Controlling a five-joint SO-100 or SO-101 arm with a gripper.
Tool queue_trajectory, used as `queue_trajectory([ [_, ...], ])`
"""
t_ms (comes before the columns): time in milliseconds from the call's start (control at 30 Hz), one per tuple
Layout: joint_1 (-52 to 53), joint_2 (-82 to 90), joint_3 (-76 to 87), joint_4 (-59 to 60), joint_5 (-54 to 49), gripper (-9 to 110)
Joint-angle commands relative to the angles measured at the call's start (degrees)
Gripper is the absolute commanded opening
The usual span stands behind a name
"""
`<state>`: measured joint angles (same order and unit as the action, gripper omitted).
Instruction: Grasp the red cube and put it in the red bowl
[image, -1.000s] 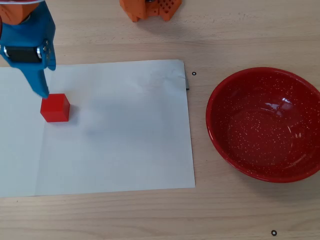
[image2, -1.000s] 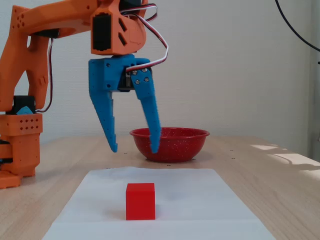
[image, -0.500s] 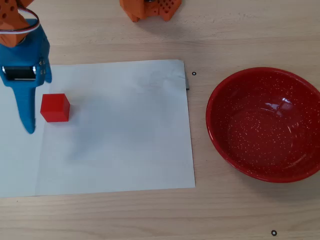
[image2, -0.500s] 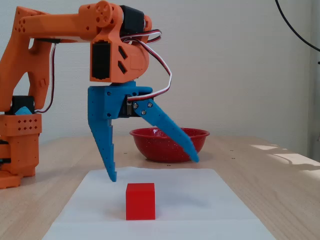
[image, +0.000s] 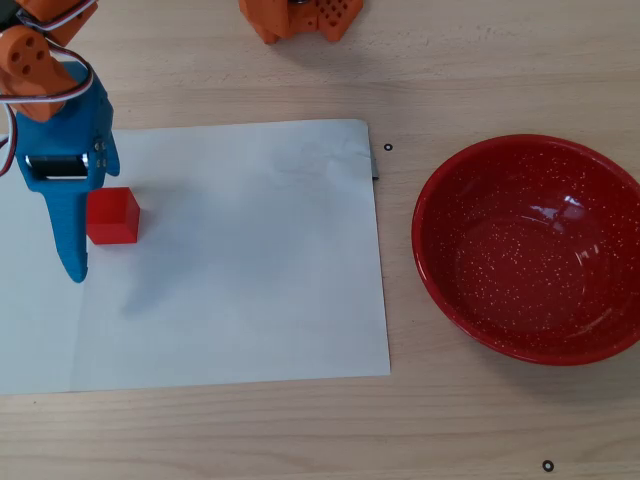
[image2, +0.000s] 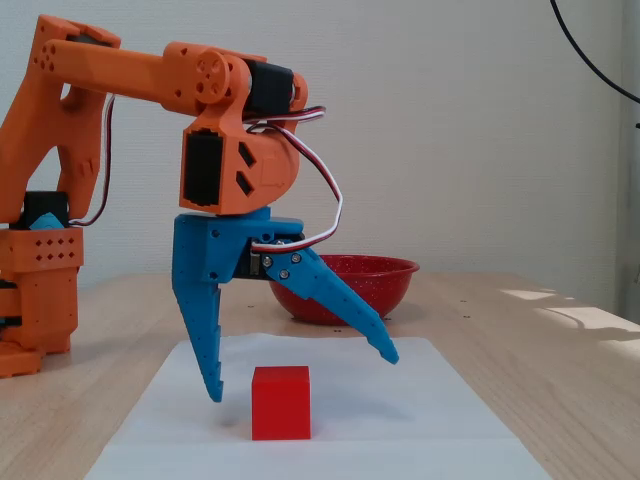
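Observation:
The red cube (image: 112, 215) (image2: 280, 402) rests on a white paper sheet (image: 250, 260), near its left end in the overhead view. My blue gripper (image: 72, 235) (image2: 300, 375) is open wide and holds nothing. In the fixed view its fingers straddle the cube, one tip low beside the cube's left edge and the other splayed up to the right. From overhead the gripper lies just left of the cube, touching its edge in the picture. The red bowl (image: 530, 250) (image2: 392, 276) stands empty at the right of the overhead view, and the gripper partly hides it in the fixed view.
The orange arm base (image: 298, 18) (image2: 38, 300) stands at the table's far edge in the overhead view and at the left in the fixed view. Bare wooden table (image: 400, 430) surrounds the paper and the bowl. A black cable (image2: 590, 60) hangs at the upper right.
The gripper has opened wide and come down toward the paper, from above and behind the cube to astride it. The cube and the bowl have not moved.

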<state>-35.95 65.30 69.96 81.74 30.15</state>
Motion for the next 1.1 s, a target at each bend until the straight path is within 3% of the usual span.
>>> queue_trajectory([
  [0,1.76,3.08,-2.81,-1.76,-0.79,63],
  [1067,2.02,-2.72,-5.01,-4.92,-0.88,62],
])
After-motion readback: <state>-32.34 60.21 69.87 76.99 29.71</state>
